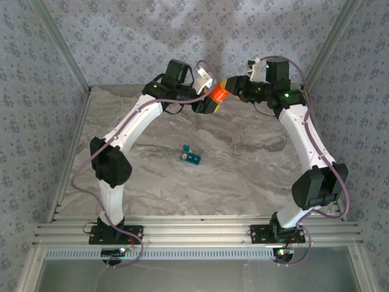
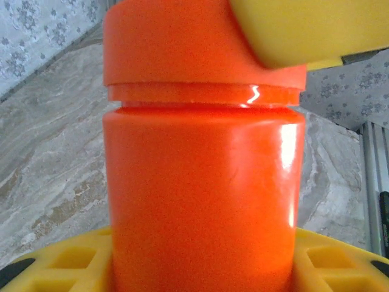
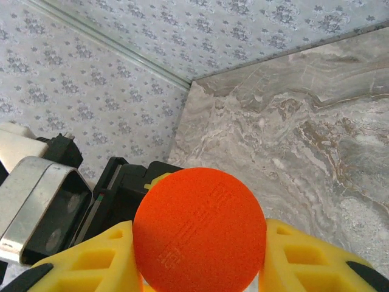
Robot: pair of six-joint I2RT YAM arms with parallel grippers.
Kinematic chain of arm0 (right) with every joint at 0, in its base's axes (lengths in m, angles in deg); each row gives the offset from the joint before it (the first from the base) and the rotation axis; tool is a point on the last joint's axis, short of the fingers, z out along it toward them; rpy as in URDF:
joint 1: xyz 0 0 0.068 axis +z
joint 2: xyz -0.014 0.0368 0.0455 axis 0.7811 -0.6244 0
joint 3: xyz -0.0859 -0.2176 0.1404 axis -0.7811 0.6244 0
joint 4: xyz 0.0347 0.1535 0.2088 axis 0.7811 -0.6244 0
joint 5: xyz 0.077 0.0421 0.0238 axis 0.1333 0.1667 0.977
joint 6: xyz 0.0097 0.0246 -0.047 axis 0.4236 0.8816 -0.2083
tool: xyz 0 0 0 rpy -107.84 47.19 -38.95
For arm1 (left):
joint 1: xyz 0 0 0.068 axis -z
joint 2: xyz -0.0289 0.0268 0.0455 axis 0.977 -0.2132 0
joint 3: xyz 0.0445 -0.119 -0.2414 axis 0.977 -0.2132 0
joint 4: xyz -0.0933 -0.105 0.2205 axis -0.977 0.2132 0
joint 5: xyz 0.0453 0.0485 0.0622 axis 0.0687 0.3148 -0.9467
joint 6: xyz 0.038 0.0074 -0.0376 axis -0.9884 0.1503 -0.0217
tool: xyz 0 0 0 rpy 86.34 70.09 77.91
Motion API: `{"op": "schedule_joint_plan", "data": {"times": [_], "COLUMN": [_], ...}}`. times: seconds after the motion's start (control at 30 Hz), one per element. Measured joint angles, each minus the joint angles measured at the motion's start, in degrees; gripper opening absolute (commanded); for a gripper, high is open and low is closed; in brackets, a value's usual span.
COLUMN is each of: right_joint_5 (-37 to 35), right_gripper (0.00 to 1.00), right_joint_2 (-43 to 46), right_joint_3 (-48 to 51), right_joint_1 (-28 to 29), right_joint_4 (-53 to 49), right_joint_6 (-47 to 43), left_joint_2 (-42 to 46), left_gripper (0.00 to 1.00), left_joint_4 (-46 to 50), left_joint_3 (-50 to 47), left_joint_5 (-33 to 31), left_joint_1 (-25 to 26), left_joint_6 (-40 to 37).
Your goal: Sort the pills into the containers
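Observation:
An orange pill bottle [image 1: 217,94] is held in the air over the far middle of the table, between both grippers. My left gripper [image 1: 208,106] is shut on the bottle's body [image 2: 200,201], with yellow fingers [image 2: 67,261] on either side. My right gripper [image 1: 233,89] is shut on the orange cap [image 3: 199,228], and its yellow fingers [image 3: 304,261] flank the cap. One of those fingers [image 2: 304,30] shows against the cap [image 2: 182,42] in the left wrist view. The teal containers [image 1: 190,156] lie on the table's middle, apart from both grippers. The pills are hidden.
The grey marbled table [image 1: 243,176] is walled by patterned panels at the back and both sides [image 3: 91,79]. An aluminium rail [image 1: 194,234] carries both arm bases at the near edge. The left arm's black wrist [image 3: 124,188] sits just behind the cap.

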Motion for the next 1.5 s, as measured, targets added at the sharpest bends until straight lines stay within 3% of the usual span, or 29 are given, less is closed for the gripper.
{"op": "schedule_joint_plan", "data": {"times": [0.13, 0.23, 0.43, 0.8, 0.97, 1.1, 1.33, 1.5], "right_joint_5": [2.0, 3.9, 4.7, 3.8, 3.1, 3.0, 2.5, 2.1], "right_gripper": [0.64, 0.74, 0.8, 0.82, 0.79, 0.72, 0.44, 0.31], "right_joint_2": [0.2, 0.9, 4.5, 5.5, 4.0, 3.1, 2.8, 2.4], "right_joint_3": [-0.2, -0.4, -0.4, -0.6, -1.2, -1.6, -2.0, -2.5], "right_joint_1": [-1.8, -3.5, -6.4, -3.7, -1.7, -1.2, -0.6, -0.3], "right_joint_4": [0.0, -0.2, -0.2, 4.2, 4.3, 4.3, 4.3, 4.2], "right_joint_6": [0.8, 1.4, -1.2, -2.3, -2.4, -2.8, -3.4, -3.3], "left_joint_2": [0.0, 0.0, 0.0, -0.1, -0.1, -0.1, -0.2, -0.2], "left_gripper": [0.0, 0.0, 0.0, 0.0, 0.0, 0.0, 0.0, 0.0], "left_joint_4": [-2.1, -4.2, -6.1, -8.7, -9.0, -9.0, -9.0, -9.0], "left_joint_3": [0.0, 0.0, 0.2, 1.2, 1.3, 1.3, 1.3, 1.3], "left_joint_5": [0.3, 1.5, 5.5, 12.7, 14.0, 14.2, 14.4, 14.4], "left_joint_1": [0.3, 0.6, 0.1, -0.3, -0.3, -0.3, -0.3, -0.5], "left_joint_6": [0.0, 0.4, 1.9, 6.1, 6.8, 7.1, 7.3, 7.7]}}
